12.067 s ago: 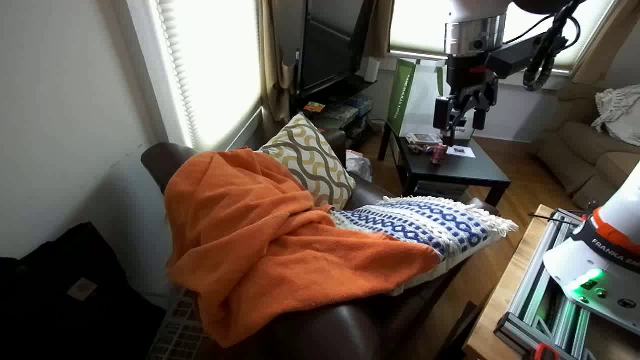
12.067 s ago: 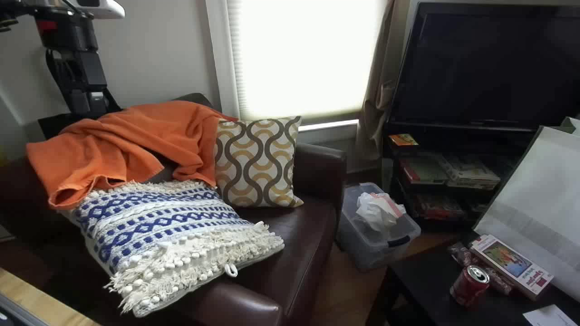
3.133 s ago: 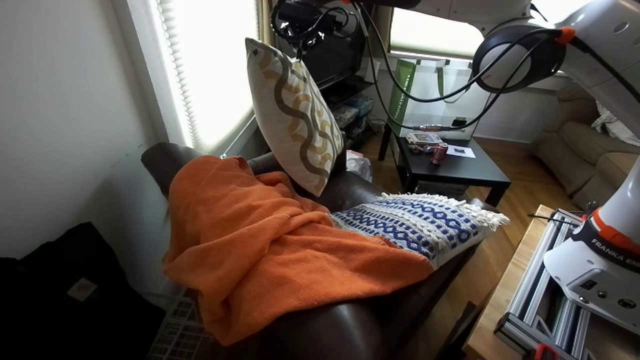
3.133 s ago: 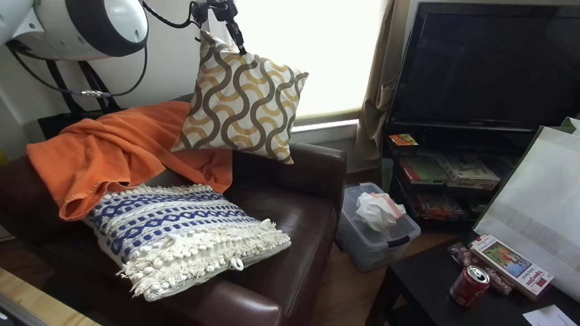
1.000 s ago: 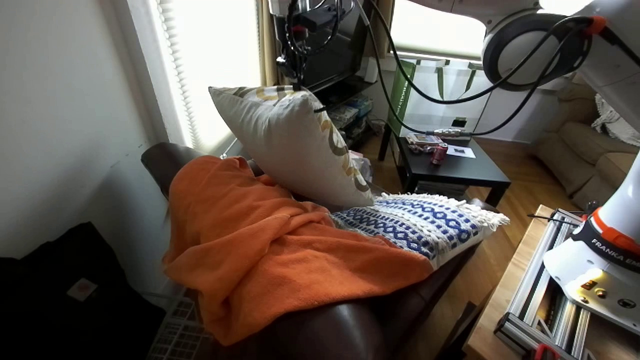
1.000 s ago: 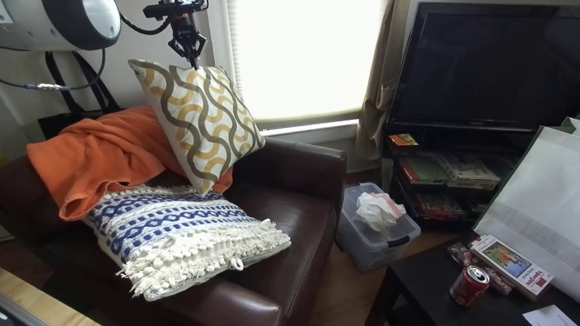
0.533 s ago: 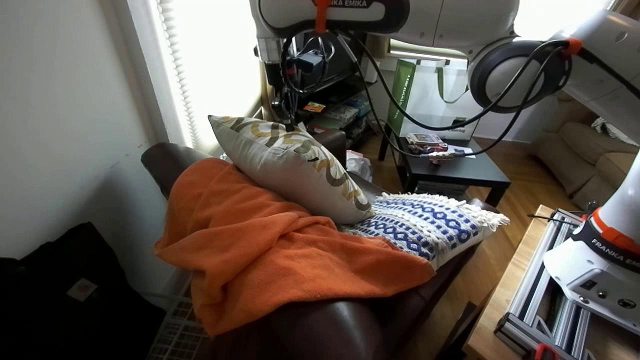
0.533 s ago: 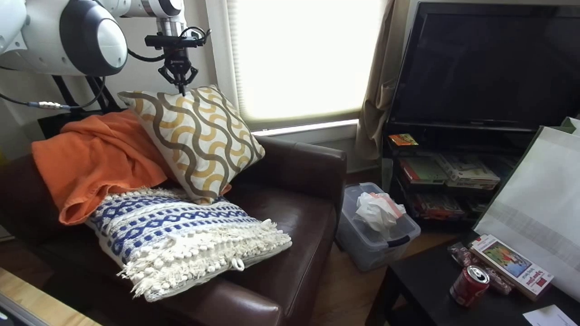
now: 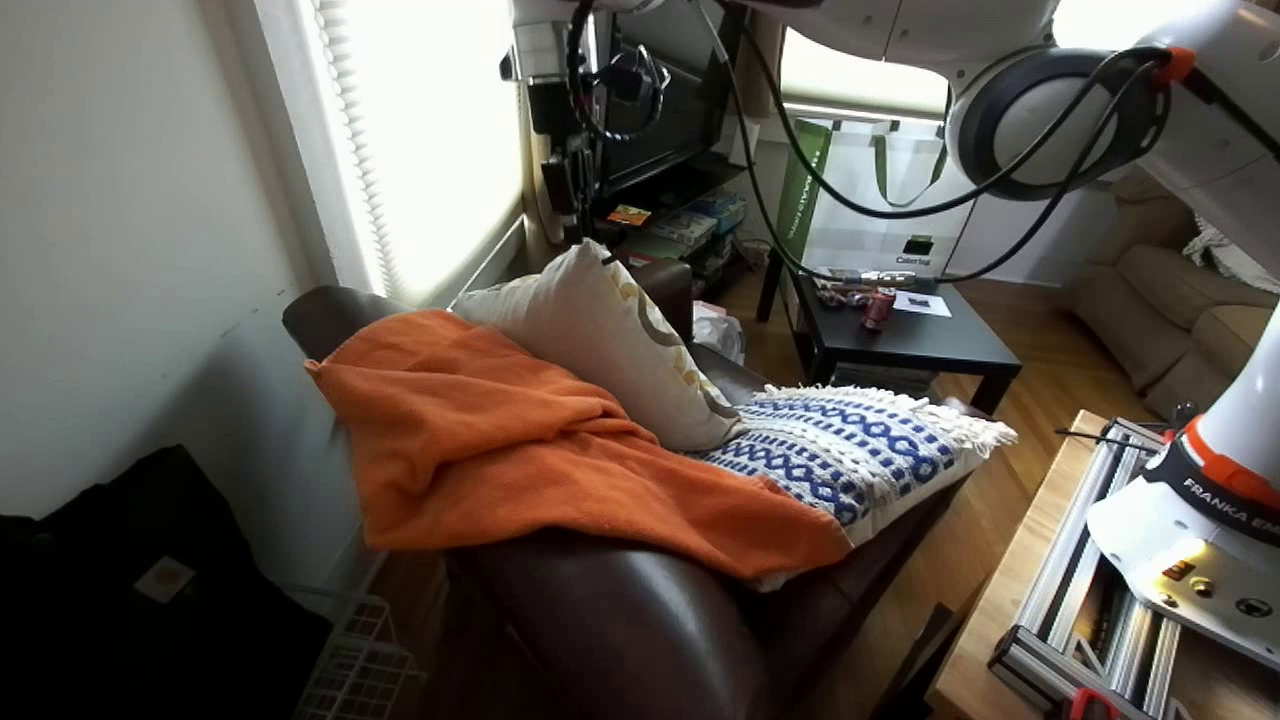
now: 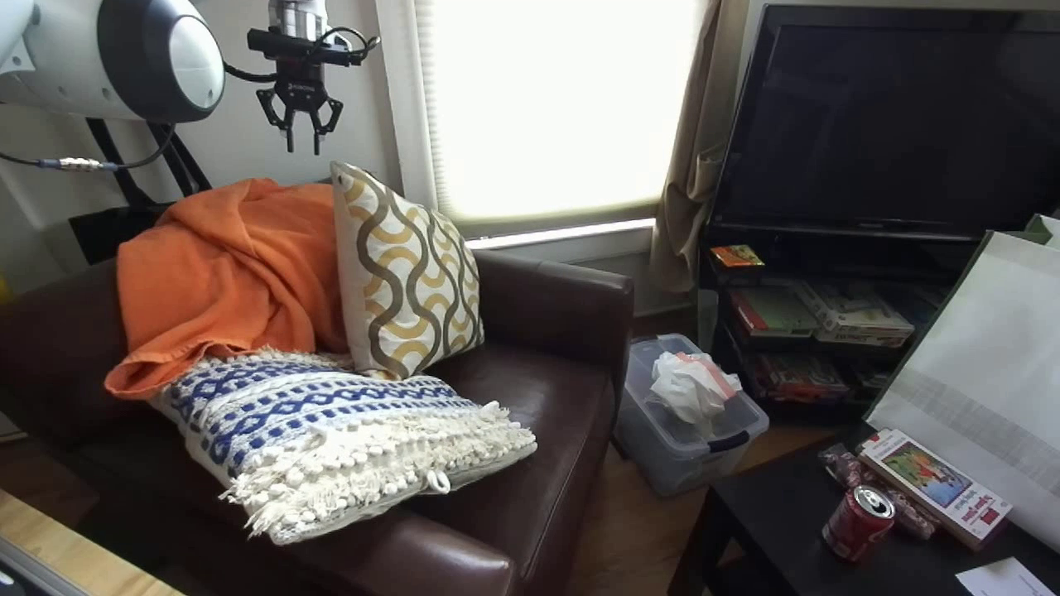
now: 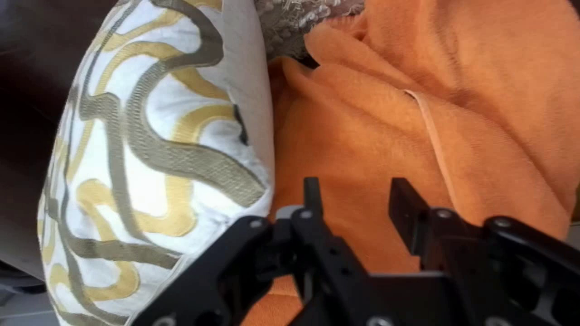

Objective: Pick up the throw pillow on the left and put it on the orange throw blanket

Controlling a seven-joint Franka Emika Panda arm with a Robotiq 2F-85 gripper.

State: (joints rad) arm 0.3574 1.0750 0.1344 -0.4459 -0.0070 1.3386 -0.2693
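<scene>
The patterned throw pillow [image 10: 406,281] stands tilted on its edge in the armchair. Its plain cream back [image 9: 610,345] rests against the orange throw blanket [image 10: 232,265], and its lower corner meets the blue-and-white pillow. Folds of the blanket drape over the chair back, as an exterior view [image 9: 500,450] shows. Above the blanket, just off the pillow's top corner, hangs my gripper [image 10: 303,151] with its fingers apart and nothing between them. In the wrist view the gripper [image 11: 355,190] has only orange cloth behind its gap, with the pillow [image 11: 149,149] to the left.
A fringed blue-and-white pillow [image 10: 331,430] lies on the brown armchair's seat. The chair arm [image 10: 555,290] stands by the window. Beyond are a clear plastic bin [image 10: 687,447], a TV [image 10: 894,124] and a black table with a red can [image 10: 859,521].
My gripper has let go of the pillow's top edge and risen clear. Released, the pillow has swung more upright. The blanket has shifted, its hanging edge behind the chair now higher.
</scene>
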